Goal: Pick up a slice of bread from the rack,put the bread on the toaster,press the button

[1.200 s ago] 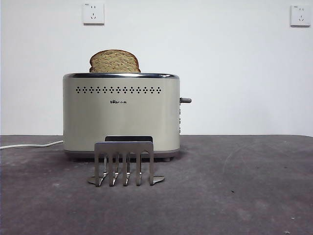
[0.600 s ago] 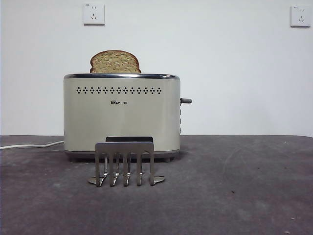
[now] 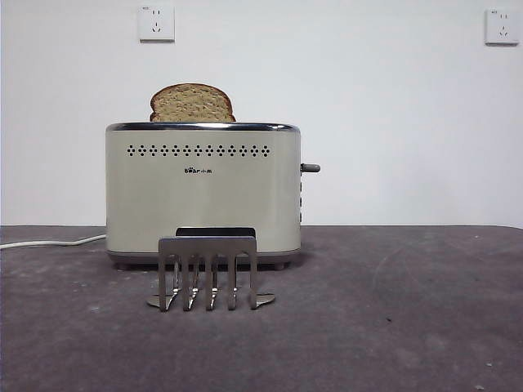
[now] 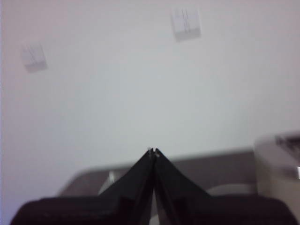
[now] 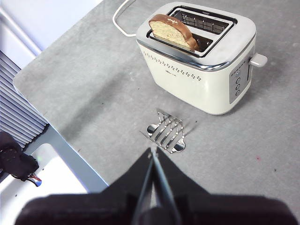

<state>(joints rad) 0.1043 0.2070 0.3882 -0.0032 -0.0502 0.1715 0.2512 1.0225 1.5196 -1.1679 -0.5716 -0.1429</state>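
From the front, no arm shows at all. The toaster (image 3: 203, 192) stands on the dark table (image 3: 392, 318) with the slice of bread (image 3: 193, 103) upright in one of its slots, only the domed top clear of the chrome rim; the rest of the slice is hidden inside. The rack (image 3: 208, 272) stands empty just in front of the toaster, covering the lower middle of its face. A small lever (image 3: 310, 168) sticks out of the toaster's side, and a white cord (image 3: 49, 242) runs off the picture's edge. Two wall sockets (image 3: 156, 22) sit high on the wall behind.

The left wrist view is blurred. The left gripper (image 4: 153, 152) is held up and away from the work, aimed mostly at the wall, its jaws pressed together with nothing between them. Only a pale corner of the toaster (image 4: 277, 159) is visible, cut off at the edge.

From the right wrist, the right gripper (image 5: 153, 152) hovers high above the table, well apart from the rack (image 5: 166, 132) below it, jaws closed and empty. The bread (image 5: 171, 32) is in the slot nearer the rack, the other slot empty.
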